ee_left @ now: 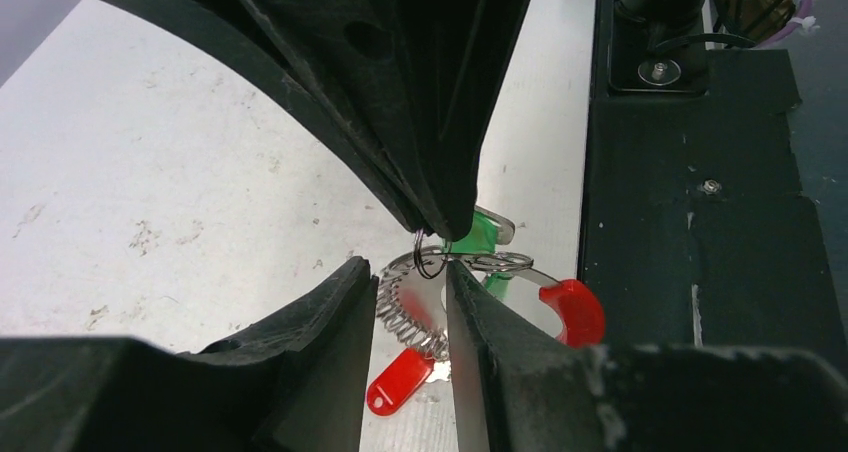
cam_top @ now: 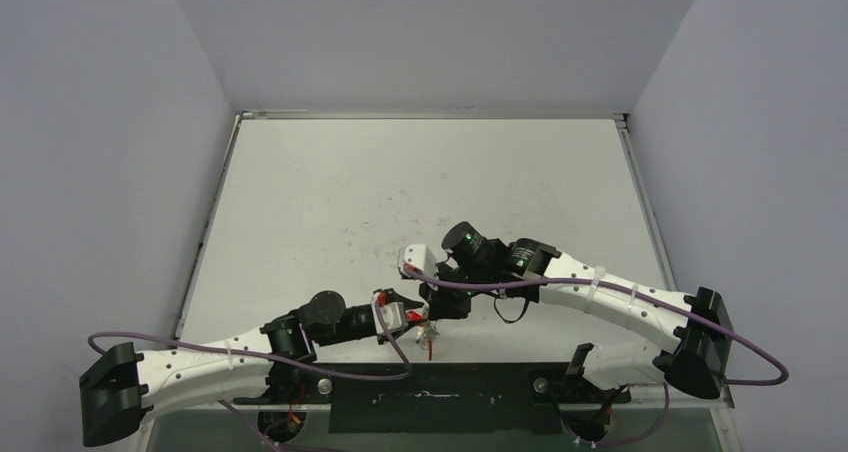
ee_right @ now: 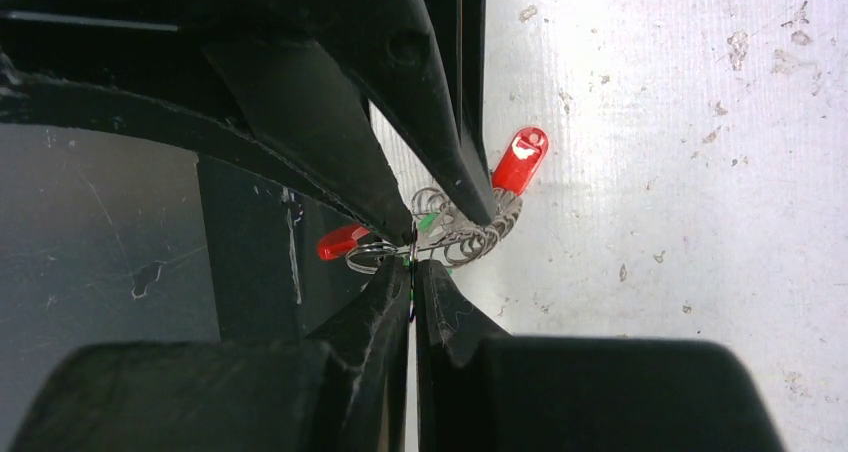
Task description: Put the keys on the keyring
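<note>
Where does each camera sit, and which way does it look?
Top external: high behind the robot, looking down on the table; left arm and right arm show.
Left wrist: on the left arm, looking past the left gripper at the keyring and right gripper.
Right wrist: on the right arm, looking past the right gripper at the keyring.
Shared: both wrist views show the keyring's red sleeve.

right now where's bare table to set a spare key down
Bare: the table from the back wall down to the left arm and right arm. Crowded: near edge centre, where left fingers and right fingers meet at the keyring.
</note>
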Motion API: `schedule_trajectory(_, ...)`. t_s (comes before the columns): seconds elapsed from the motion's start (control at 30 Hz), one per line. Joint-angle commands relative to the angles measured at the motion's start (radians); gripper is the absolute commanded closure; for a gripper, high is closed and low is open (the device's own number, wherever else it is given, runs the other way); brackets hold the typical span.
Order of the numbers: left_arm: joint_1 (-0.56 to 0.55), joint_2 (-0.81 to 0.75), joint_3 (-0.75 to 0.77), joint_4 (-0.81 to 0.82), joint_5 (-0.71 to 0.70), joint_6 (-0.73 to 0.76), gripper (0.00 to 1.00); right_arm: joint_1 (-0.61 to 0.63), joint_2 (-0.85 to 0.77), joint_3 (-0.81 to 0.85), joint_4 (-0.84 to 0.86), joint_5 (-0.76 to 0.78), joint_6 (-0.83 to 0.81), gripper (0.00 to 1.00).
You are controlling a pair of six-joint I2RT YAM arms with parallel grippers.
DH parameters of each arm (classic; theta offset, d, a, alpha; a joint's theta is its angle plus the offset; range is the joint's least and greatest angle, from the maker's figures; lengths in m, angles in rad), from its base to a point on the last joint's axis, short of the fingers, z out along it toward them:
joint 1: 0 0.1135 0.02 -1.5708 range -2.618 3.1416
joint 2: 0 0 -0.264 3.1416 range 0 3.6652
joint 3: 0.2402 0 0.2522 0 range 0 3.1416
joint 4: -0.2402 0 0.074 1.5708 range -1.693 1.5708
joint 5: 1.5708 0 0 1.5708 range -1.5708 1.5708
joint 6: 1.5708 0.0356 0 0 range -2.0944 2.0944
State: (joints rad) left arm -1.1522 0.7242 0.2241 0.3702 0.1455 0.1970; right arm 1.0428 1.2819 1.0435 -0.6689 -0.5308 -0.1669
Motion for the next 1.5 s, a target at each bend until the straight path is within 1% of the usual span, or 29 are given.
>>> schedule_trajectory(0.0,-0.004,0.033,0.056,0.085,0.061,0.006,0.70,0.013,-0.003,0.050,0.030,-0.015,0.016,1.00)
schedule_trajectory(0.17,-0.004,0.052,0.060,0.104,0.075,0.002,0.73,0.016,0.009,0.056,0.023,-0.005,0.013,1.00)
schedule_trajectory(0.23,-0.004,0.053,0.061,0.105,0.077,0.001,0.77,0.016,0.012,0.058,0.020,-0.002,0.011,1.00)
schedule_trajectory(0.3,-0.004,0.054,0.061,0.107,0.078,0.002,0.84,0.016,0.013,0.057,0.020,0.001,0.009,1.00)
schedule_trajectory(0.33,-0.004,0.054,0.061,0.106,0.080,0.002,0.89,0.016,0.013,0.057,0.020,0.004,0.008,1.00)
schedule_trajectory(0.37,-0.004,0.054,0.061,0.103,0.080,0.002,0.96,0.016,0.012,0.058,0.020,0.009,0.006,1.00)
schedule_trajectory(0.4,-0.004,0.055,0.061,0.098,0.080,0.001,1.00,0.016,0.010,0.059,0.021,0.016,0.004,1.00)
schedule_trajectory(0.43,-0.004,0.055,0.061,0.094,0.080,0.001,1.00,0.016,0.008,0.059,0.023,0.026,0.003,1.00)
schedule_trajectory(0.47,-0.004,0.054,0.059,0.092,0.080,0.001,1.00,0.017,0.004,0.056,0.026,0.034,0.001,0.97)
schedule_trajectory(0.53,-0.004,0.049,0.052,0.098,0.078,-0.006,1.00,0.016,-0.012,0.046,0.046,0.079,0.024,0.82)
schedule_trajectory(0.63,-0.004,0.037,0.037,0.125,0.067,-0.015,1.00,0.004,-0.058,0.020,0.084,0.099,0.037,0.68)
schedule_trajectory(0.7,-0.004,0.030,0.023,0.150,0.061,-0.019,1.00,-0.010,-0.095,-0.005,0.117,0.102,0.051,0.54)
schedule_trajectory(0.73,-0.004,0.027,0.013,0.164,0.058,-0.022,1.00,-0.023,-0.115,-0.022,0.146,0.092,0.057,0.49)
schedule_trajectory(0.77,-0.004,0.026,0.005,0.179,0.056,-0.023,1.00,-0.036,-0.136,-0.040,0.167,0.079,0.061,0.47)
schedule_trajectory(0.87,-0.004,0.018,-0.011,0.217,0.052,-0.024,1.00,-0.094,-0.194,-0.101,0.228,0.005,0.065,0.46)
schedule_trajectory(0.97,-0.004,0.006,-0.024,0.238,0.055,-0.019,1.00,-0.128,-0.227,-0.140,0.258,-0.079,0.040,0.49)
schedule_trajectory(1.13,-0.004,-0.017,-0.043,0.278,0.057,-0.018,1.00,-0.129,-0.230,-0.161,0.263,-0.180,-0.010,0.54)
schedule_trajectory(1.2,-0.004,-0.025,-0.045,0.279,0.057,-0.019,1.00,-0.130,-0.219,-0.164,0.262,-0.222,-0.022,0.54)
schedule_trajectory(1.47,-0.004,-0.027,-0.042,0.273,0.064,-0.016,1.00,-0.129,-0.181,-0.169,0.306,-0.262,-0.018,0.54)
